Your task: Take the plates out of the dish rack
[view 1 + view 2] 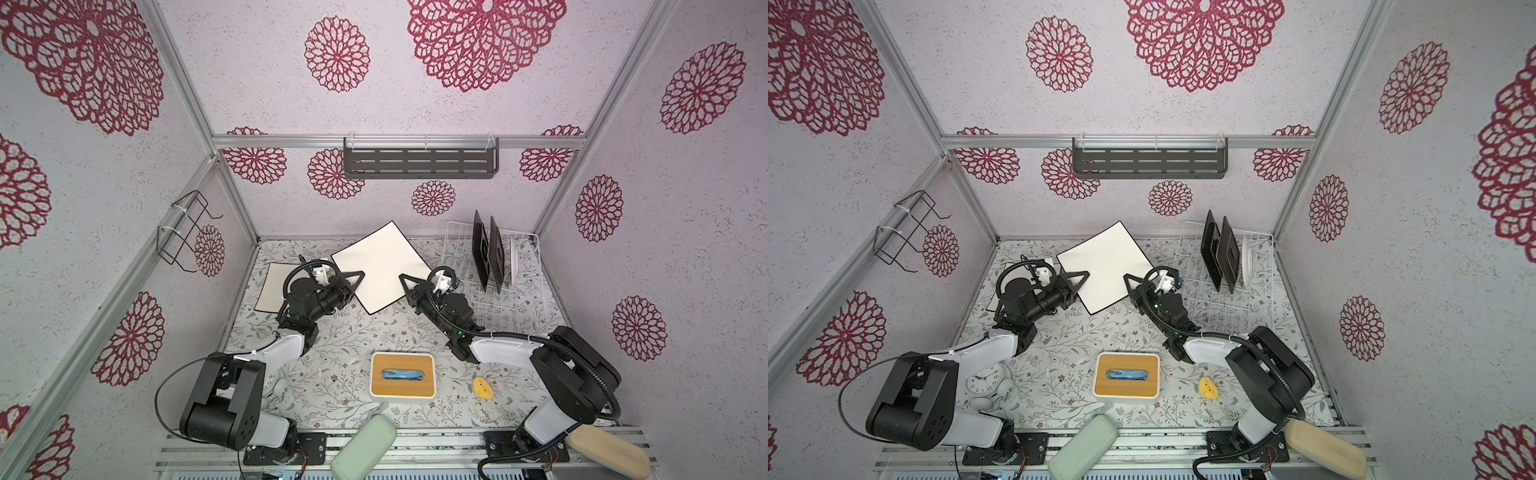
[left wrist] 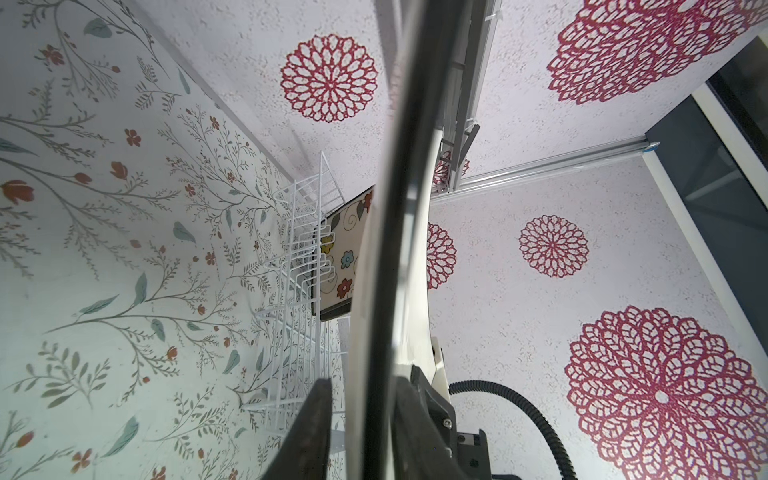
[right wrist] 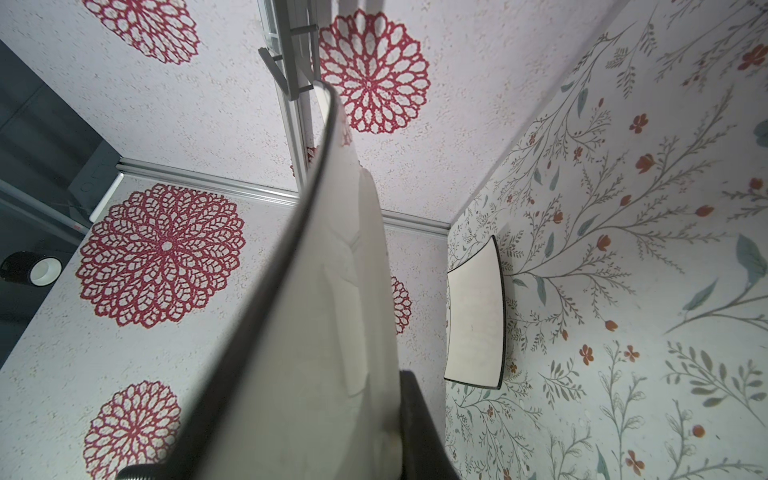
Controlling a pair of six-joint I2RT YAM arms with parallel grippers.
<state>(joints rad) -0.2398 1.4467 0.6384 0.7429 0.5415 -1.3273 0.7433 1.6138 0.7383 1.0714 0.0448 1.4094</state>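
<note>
Black right hand (image 1: 404, 278), clamped on one edge of white square plate (image 1: 376, 266), held aloft just beside dish rack (image 1: 498, 303). On the side away from rack, left hand (image 1: 358, 276) straddles adjoining edge, jaws not quite closed. Likely handover: second white plate (image 1: 272, 286) lies flat, farther from rack, nearest left hand.

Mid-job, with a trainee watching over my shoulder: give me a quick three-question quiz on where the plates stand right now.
1. How many plates stand in the dish rack?
2. True or false: the right pincer is shut on the raised cream square plate.
3. Where is the other cream square plate? A) in the rack B) flat on the table C) on the wall shelf

Key: 1) Three: two dark square plates and one round white plate. 2) True. 3) B.
</note>
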